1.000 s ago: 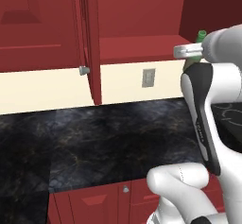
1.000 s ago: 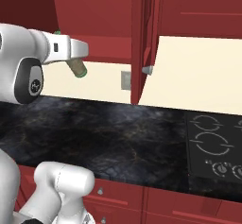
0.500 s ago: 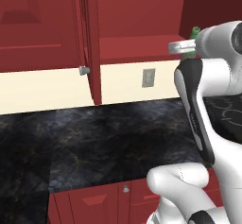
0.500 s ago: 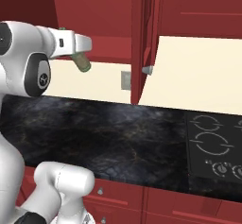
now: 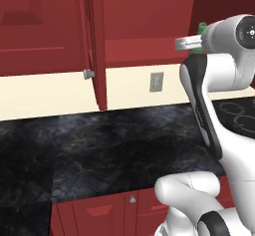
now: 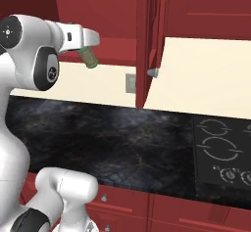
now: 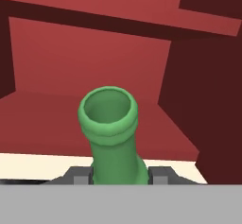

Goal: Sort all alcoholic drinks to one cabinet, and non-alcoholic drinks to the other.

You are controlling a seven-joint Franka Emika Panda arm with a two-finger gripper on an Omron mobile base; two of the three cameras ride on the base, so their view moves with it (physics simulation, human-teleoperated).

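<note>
My gripper (image 7: 116,173) is shut on the neck of a slim green glass bottle (image 7: 109,128), one of the alcoholic drinks, whose open mouth faces the hand camera. In the right base view the gripper (image 6: 82,41) holds the bottle (image 6: 89,57) tilted, high above the counter, in front of the open upper cabinet (image 6: 110,15). From the left base view the gripper (image 5: 188,42) is level with that cabinet's shelf (image 5: 144,48), and a bit of the green bottle (image 5: 201,28) shows behind it. The hand view looks into the red cabinet interior (image 7: 90,67). The non-alcoholic drinks are out of view.
An open cabinet door (image 5: 97,46) (image 6: 147,40) stands edge-on, with a round knob (image 5: 88,73). Below lies a black marble counter (image 5: 99,145) (image 6: 98,138), with a cooktop (image 6: 218,148) at the right. A wall outlet (image 5: 156,81) sits under the cabinet.
The arm has carried the bottle a little higher and closer to the open cabinet. The grip is unchanged.
</note>
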